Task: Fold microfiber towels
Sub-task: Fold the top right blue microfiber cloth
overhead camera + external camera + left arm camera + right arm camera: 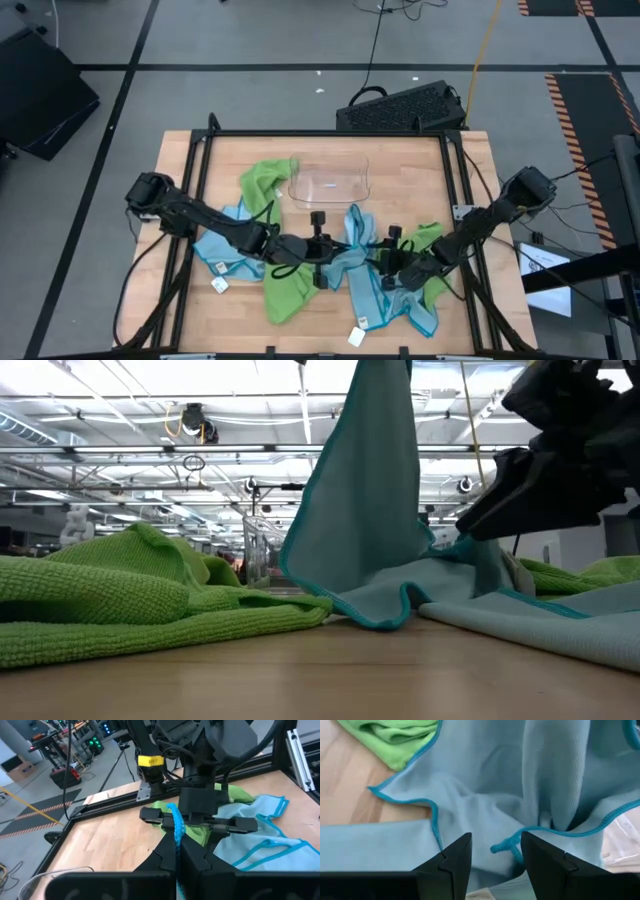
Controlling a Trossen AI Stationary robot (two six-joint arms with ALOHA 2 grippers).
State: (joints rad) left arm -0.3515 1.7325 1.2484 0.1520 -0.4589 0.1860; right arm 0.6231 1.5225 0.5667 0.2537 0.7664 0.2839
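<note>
Wooden planks make up the tabletop [410,160], framed by black rails, with grey floor and a black box-like case beyond its far edge. Light blue and lime green microfiber towels [300,270] lie heaped across the near half of the tabletop, some overlapping. One lime green towel [265,183] sits near the middle, touching a clear plastic tray [330,185] toward the far edge. Small white tags show at the near edge: one tag [219,284] toward the near left corner and another tag [361,330] near the middle of the near edge; no writing on them can be read.

Near the tabletop's middle, the left pincer [318,250] has its fingers [170,857] pressed together on the teal-stitched hem of a light blue towel [365,510], which the low view shows hanging as a tall drape with its lower part pooled on the wood. The right pincer [492,852] faces it from close by, toward the right edge, its jaws parted with a gap between them; a curl of the blue hem lies in that gap, and I cannot tell whether either finger touches it.

In the left wrist view, a yellow label [150,761] shows on the right arm; its print is too small to read.
</note>
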